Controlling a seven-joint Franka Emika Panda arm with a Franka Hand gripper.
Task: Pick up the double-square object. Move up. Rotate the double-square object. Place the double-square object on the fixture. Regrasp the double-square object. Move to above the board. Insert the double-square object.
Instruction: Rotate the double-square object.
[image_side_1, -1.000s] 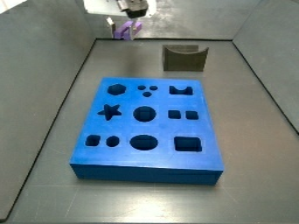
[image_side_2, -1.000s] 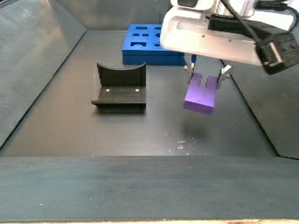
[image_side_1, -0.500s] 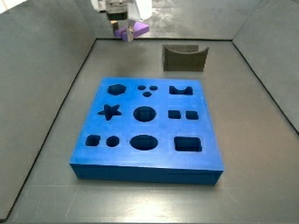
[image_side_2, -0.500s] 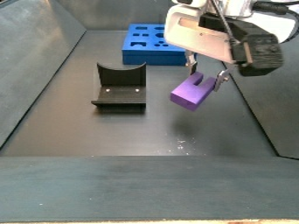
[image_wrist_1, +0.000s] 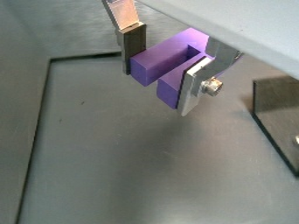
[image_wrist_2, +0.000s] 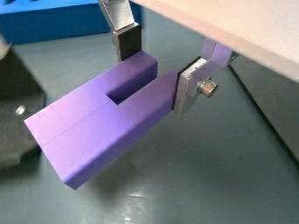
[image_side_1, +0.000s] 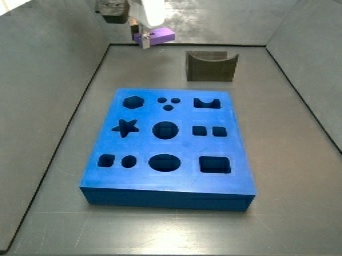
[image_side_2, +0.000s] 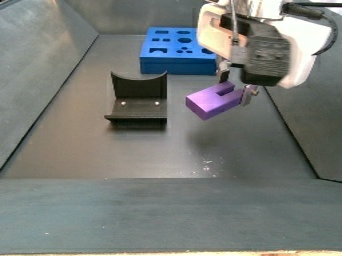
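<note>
Two silver fingers (image_wrist_1: 135, 37) of tool (image_wrist_1: 163, 63) pinching double-square object (image_wrist_2: 100, 131); block tilted near-horizontal, raised clear above floor; right of fixture (image_side_2: 135, 98), near board (image_side_2: 171, 49) in a side view.

Robot lab, grey walled test bin (image_side_2: 54, 110), gripper (image_side_2: 242, 92) above

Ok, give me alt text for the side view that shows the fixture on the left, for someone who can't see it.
The end effector holds the lilac double-square object in the air, lying nearly level, to the right of the dark fixture on the grey floor. The blue board lies further back, behind both.
</note>
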